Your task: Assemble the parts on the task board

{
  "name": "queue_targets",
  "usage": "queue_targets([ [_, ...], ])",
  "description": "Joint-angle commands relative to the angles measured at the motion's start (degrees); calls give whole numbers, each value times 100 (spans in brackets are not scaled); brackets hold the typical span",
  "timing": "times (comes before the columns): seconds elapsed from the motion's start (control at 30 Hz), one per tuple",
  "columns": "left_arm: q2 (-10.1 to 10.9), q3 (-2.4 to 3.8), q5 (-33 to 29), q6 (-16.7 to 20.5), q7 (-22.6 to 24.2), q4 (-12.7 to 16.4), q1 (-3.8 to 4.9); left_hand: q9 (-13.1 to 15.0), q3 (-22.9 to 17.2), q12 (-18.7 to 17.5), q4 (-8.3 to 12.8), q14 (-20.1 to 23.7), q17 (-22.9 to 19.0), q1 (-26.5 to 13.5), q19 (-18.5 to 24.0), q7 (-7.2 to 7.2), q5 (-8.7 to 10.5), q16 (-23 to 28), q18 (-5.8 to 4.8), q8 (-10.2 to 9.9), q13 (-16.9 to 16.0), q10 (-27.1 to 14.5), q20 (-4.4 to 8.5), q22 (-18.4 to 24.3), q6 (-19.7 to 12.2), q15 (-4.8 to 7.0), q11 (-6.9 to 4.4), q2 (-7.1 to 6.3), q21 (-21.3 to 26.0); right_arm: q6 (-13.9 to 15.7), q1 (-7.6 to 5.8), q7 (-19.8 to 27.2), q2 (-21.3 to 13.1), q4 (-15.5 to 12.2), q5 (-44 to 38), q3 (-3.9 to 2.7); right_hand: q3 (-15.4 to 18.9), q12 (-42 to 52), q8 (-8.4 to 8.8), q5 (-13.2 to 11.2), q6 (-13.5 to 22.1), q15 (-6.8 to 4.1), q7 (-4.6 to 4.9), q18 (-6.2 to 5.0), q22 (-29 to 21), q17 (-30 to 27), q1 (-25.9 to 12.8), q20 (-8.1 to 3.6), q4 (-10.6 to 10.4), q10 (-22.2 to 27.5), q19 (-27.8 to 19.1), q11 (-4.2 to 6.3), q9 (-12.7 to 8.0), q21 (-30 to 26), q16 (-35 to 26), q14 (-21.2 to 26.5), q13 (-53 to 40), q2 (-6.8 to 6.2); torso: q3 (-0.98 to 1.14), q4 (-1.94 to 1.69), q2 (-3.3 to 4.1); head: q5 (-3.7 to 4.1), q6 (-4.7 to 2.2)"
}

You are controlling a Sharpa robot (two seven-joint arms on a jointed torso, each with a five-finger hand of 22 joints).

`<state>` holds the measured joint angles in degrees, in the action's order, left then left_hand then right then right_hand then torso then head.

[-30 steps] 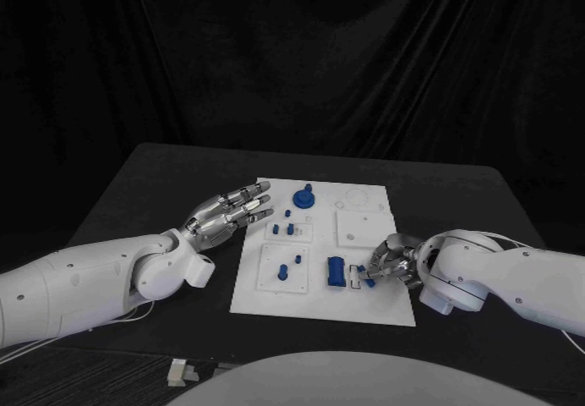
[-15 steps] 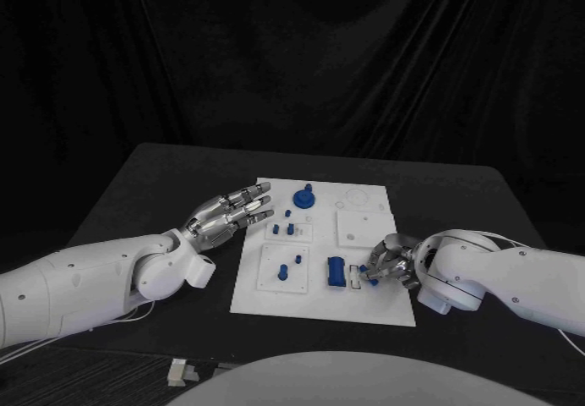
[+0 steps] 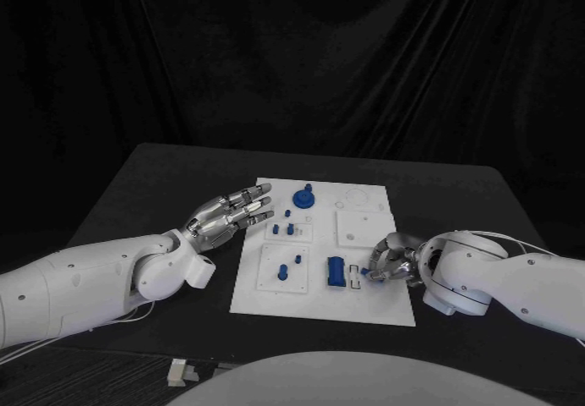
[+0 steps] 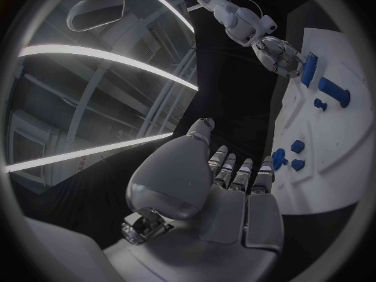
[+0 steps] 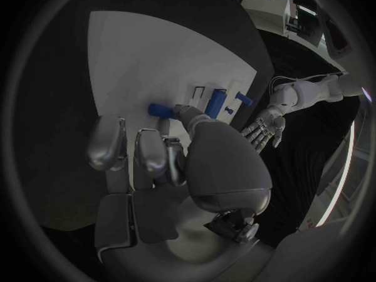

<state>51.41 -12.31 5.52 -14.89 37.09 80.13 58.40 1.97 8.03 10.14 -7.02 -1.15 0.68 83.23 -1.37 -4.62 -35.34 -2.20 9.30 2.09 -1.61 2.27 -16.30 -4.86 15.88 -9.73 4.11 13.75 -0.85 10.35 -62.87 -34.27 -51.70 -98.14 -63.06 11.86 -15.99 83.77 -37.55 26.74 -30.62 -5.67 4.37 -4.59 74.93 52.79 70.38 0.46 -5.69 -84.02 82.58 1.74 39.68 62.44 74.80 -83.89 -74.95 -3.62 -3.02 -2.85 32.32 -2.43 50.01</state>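
1. Nearest the robot, the right hand (image 3: pixel 388 264) hung over the right edge of the white board (image 3: pixel 378 309), close to its near corner, fingers curled down around a small blue piece (image 3: pixel 369 272). The right wrist view showed that blue piece (image 5: pixel 160 110) at the fingertips (image 5: pixel 182 111), apparently pinched, though the contact itself was partly hidden. The likely failure was a slip: so shallow a pinch could let the piece twist or drop before it seated.

2. Just beside the hand stood a larger blue block (image 3: pixel 334 272) and a narrow slot (image 3: pixel 355 277) in the board. A tilted piece could jam at the slot's rim, and crowding fingers could knock the block askew.

3. Toward the left edge, a blue peg (image 3: pixel 283 272) sat in a square panel, with two small blue studs (image 3: pixel 283 229) farther up. These lay apart from the working hand and seemed at little risk.

4. The left hand (image 3: pixel 228 216) hovered off the board's left edge, fingers spread and holding nothing. It was not bracing the board, so a hard push from the right could slide the board across the black table (image 3: pixel 146 178).

5. Near the far edge, a blue knob (image 3: pixel 303 199) stood upright, well clear of both hands.
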Motion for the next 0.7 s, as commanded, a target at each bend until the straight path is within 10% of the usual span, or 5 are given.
queue_targets([
  [0.03, -26, 5, -27, -91, 15, 3, -9, 7, -5, -23, 35, -22, 6, -9, -36, -46, -18, -18, 87, 8, 4, -11, -10, -2, 9, -20, 16, 30, -23, -203, 23, -153, -19, -112, -1032, 7, -47, -3, 126, -83, -2, 57, 43, -63, 798, -3, -114, 56, 23, -105, 15, -50, -210, -26, -19, -75, -416, -21, 1, 0, -1, 2, -1],
  [0.43, -36, 5, -27, -122, -23, -5, -12, 10, -14, -20, 40, -23, 7, -14, -41, -60, -20, -20, 87, 12, 4, -11, -12, -15, 26, -23, 11, 41, -26, -778, 46, -198, -21, -328, -2333, 7, -87, 12, 568, -461, -508, 161, 112, -59, 807, 60, -311, 154, 190, -103, 37, -173, -1106, -24, 10, -83, -401, -48, 0, 2, 3, -24, -1],
  [0.7, -42, 5, -27, -144, -36, -9, -13, 11, -21, -17, 43, -25, 8, -17, -47, -66, -22, -23, 88, 14, 3, -11, -14, -29, 35, -25, 11, 50, -30, -1226, 67, -207, 13, -388, -3086, 7, -178, -3, 1185, -499, -1282, 182, 105, -60, 817, 49, -237, 175, 465, -80, 49, -195, -1842, -9, -1, -72, -349, -156, 0, -2, 1, -31, -1],
])
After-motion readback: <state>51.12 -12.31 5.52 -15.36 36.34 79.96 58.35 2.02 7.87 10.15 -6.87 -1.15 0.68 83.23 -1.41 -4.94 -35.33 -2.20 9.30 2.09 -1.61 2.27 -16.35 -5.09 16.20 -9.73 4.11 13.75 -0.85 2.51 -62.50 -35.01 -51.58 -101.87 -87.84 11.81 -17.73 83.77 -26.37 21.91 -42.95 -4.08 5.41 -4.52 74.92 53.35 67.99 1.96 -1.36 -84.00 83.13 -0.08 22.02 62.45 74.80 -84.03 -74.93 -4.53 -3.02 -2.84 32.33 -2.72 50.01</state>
